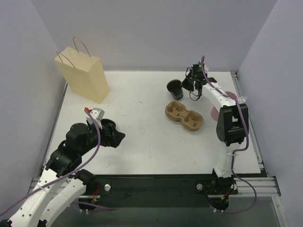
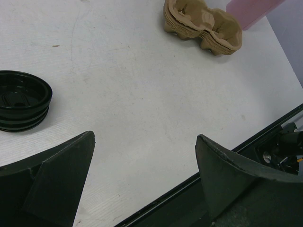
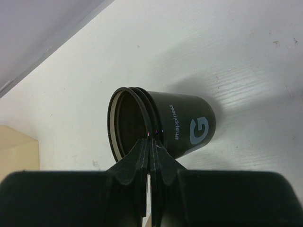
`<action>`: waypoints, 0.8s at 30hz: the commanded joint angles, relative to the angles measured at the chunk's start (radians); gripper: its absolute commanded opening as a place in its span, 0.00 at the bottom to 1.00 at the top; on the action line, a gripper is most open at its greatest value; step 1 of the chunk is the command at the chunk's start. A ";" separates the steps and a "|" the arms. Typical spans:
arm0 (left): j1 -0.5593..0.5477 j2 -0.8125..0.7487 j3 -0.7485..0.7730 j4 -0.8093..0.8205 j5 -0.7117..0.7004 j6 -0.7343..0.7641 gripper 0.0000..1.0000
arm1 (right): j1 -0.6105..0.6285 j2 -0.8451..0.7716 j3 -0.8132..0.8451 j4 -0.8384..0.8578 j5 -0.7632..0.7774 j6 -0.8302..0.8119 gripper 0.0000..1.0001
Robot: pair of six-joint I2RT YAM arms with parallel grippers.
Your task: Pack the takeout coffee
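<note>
A black paper cup (image 1: 174, 89) with grey print stands at the back right of the table. My right gripper (image 1: 186, 85) is shut on its rim. In the right wrist view the fingertips (image 3: 144, 145) pinch the cup's (image 3: 184, 125) doubled rim, one inside and one outside. A brown pulp cup carrier (image 1: 183, 116) lies in front of the cup, also seen in the left wrist view (image 2: 203, 23). A tan paper bag (image 1: 83, 75) with handles stands upright at the back left. My left gripper (image 1: 118, 137) hovers open over the near left of the table, nothing between its fingers (image 2: 145, 136).
A stack of black lids (image 2: 21, 100) sits on the table to the left of my left gripper. A pink patch (image 1: 215, 113) marks the table by the right arm. The table's dark front rail (image 2: 265, 137) runs close under the left gripper.
</note>
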 commanded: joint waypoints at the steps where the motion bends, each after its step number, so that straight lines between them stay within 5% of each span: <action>1: -0.004 0.003 0.006 0.044 0.003 -0.010 0.97 | -0.027 -0.081 -0.048 0.068 -0.033 0.039 0.00; 24: -0.004 0.010 0.004 0.045 0.003 -0.012 0.97 | -0.082 -0.151 -0.127 0.167 -0.118 0.092 0.00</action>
